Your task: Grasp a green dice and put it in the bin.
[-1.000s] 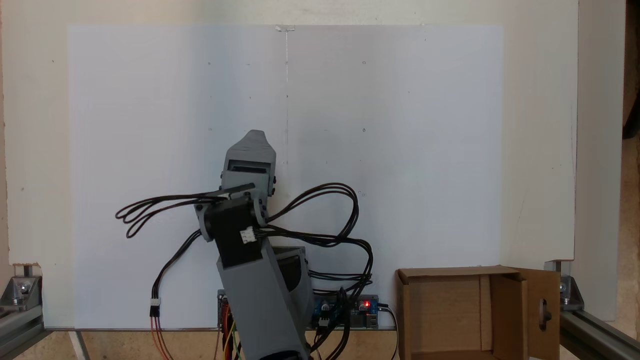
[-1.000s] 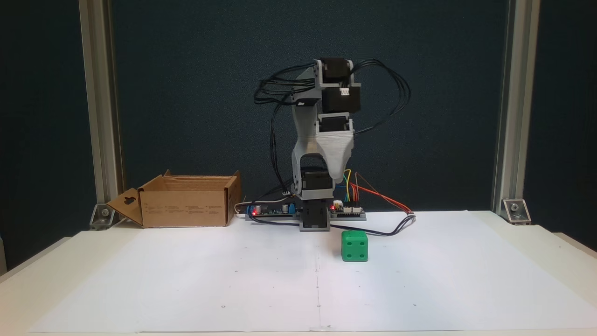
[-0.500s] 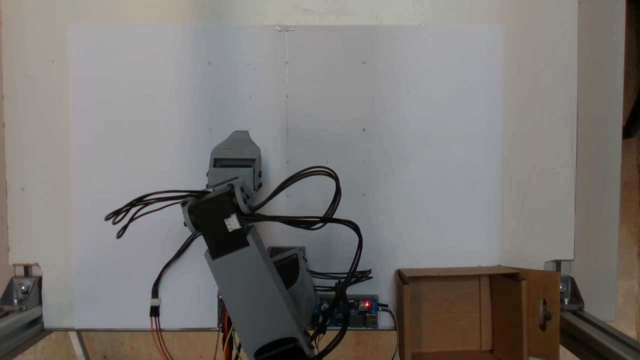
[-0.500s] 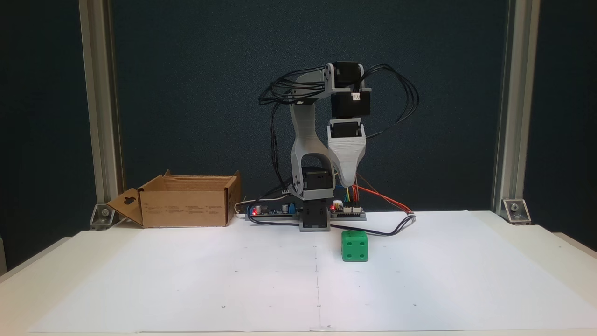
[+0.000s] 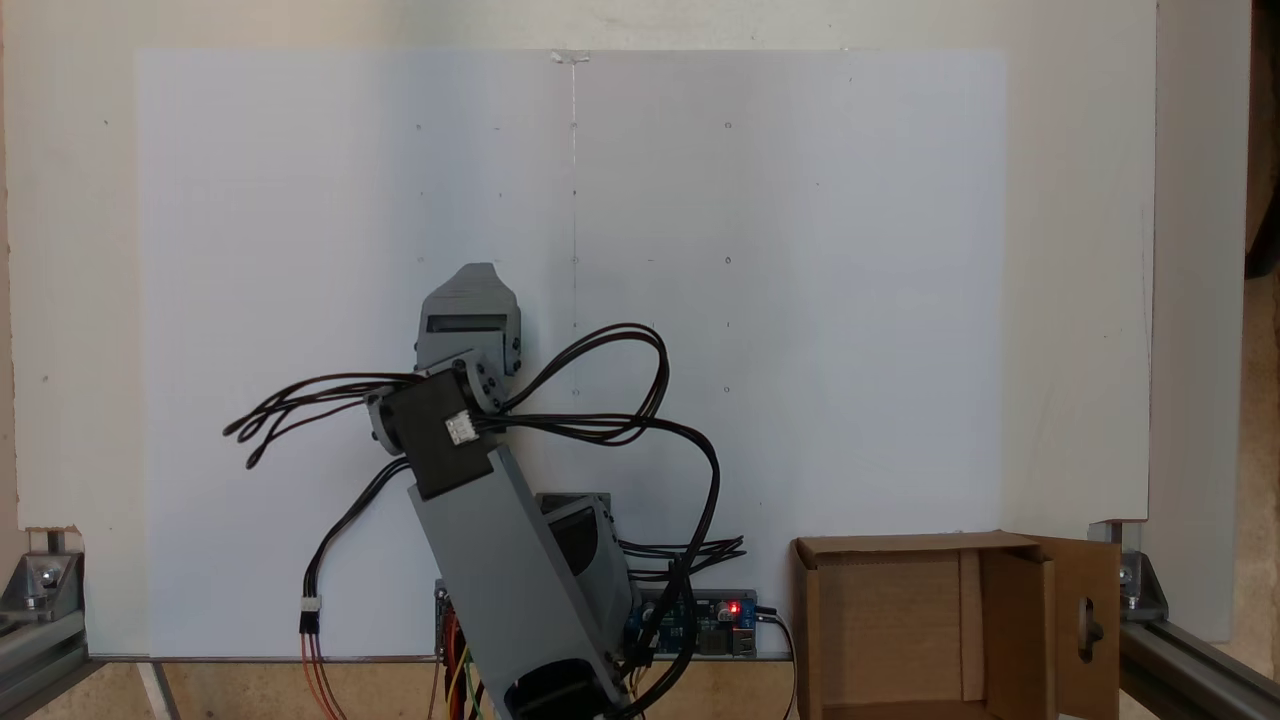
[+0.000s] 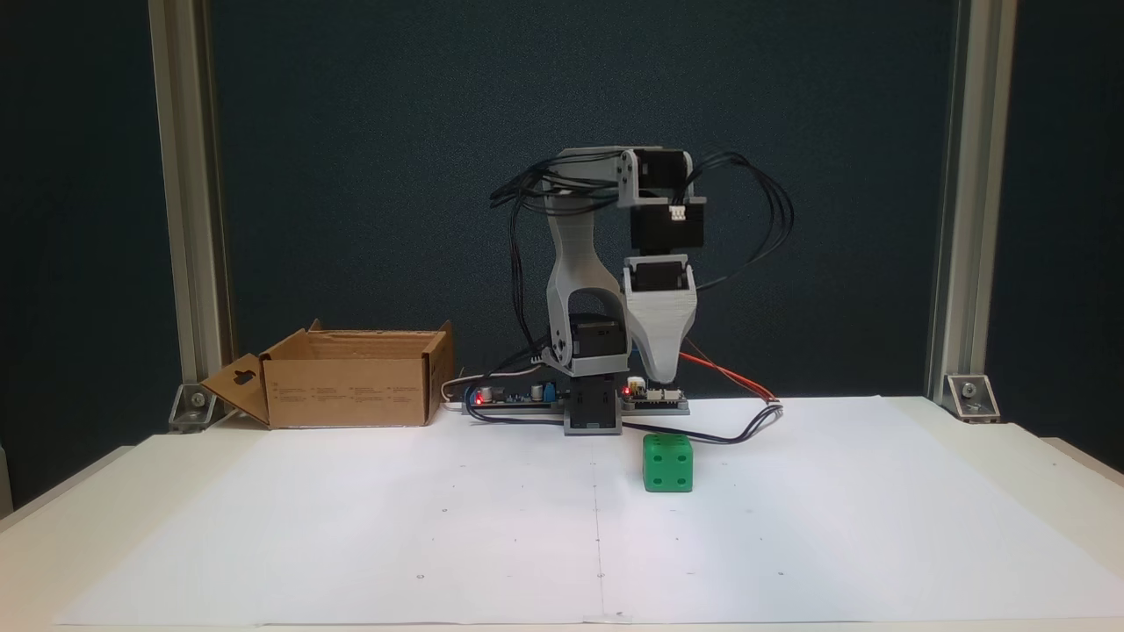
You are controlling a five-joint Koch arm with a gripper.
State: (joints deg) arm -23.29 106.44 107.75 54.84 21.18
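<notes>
Green dice point(image 6: 667, 463) sits on the white paper sheet point(image 6: 351, 527), just in front of the arm's base point(image 6: 594, 412) and a little to its right in the front-facing fixed view, with a four-pip face toward that camera. The gripper point(image 6: 661, 373) hangs point-down above it, clear of the top face and not touching. Its jaws line up one behind the other for both cameras, so I cannot tell whether they are parted or closed. The bin point(image 6: 351, 379), an open cardboard box with a keyhole cutout in one flap, stands well to the left of the base in that view. The risk, as I judge it, is a descent with the jaws too narrow or off-centre: the tip would land on the cube's top or clip a rounded edge and push it across the smooth paper. Small dark print runs along the box's front wall but is too fine to read.
</notes>
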